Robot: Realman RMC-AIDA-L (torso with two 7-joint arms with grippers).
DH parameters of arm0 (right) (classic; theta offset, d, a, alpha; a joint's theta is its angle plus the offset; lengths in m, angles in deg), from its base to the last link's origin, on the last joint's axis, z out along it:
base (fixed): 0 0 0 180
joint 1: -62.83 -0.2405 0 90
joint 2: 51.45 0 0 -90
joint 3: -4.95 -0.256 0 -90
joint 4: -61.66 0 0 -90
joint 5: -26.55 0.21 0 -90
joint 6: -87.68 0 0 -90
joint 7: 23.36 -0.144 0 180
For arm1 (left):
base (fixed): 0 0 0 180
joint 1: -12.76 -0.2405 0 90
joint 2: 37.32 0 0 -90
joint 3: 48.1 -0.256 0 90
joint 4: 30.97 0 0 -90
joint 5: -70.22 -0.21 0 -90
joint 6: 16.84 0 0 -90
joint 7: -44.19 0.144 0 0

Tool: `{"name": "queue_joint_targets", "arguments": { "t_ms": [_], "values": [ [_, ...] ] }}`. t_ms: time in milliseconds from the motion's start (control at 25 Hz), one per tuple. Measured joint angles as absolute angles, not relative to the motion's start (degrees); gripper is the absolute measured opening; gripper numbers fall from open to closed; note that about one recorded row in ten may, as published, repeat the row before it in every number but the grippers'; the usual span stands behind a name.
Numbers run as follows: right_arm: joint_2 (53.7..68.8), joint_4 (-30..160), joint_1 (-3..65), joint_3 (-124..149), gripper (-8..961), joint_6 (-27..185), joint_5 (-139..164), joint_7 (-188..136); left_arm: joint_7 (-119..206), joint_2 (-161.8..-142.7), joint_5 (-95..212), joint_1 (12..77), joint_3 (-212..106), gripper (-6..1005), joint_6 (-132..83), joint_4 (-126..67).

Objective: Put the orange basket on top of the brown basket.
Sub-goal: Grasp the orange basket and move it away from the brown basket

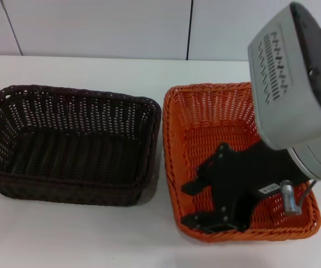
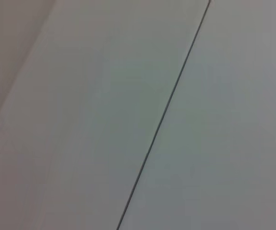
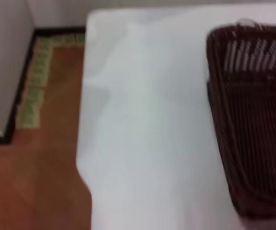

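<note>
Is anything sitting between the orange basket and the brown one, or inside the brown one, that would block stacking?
Nothing visible. The brown basket looks empty, and it stands beside the orange basket with only a narrow strip of bare table between them. The right gripper is over the orange basket.

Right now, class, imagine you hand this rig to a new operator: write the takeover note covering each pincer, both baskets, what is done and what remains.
Right pincer: held above the orange basket, near its front; it does not grip the weave yet.
Left pincer: not in view; its wrist camera shows only a pale panelled surface.
Orange basket: sits on the white table, to the right of the brown basket, rims close together.
Brown basket: on the table at left, nothing inside it.
Done: right arm has reached the orange basket.
Left: secure the grip, lift the orange basket, set it on the brown one.
</note>
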State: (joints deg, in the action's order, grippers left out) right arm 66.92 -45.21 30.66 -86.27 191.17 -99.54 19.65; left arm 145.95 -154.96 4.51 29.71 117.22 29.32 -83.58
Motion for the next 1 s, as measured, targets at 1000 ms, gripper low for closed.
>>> {"name": "queue_joint_targets", "arguments": {
  "t_ms": [1000],
  "values": [
    [67.24,-36.4,30.3,-80.7,433,192.3,-108.9,20.1,146.1,-155.03,6.3,28.8,117.2,738,30.6,-83.8]
  ]
}}
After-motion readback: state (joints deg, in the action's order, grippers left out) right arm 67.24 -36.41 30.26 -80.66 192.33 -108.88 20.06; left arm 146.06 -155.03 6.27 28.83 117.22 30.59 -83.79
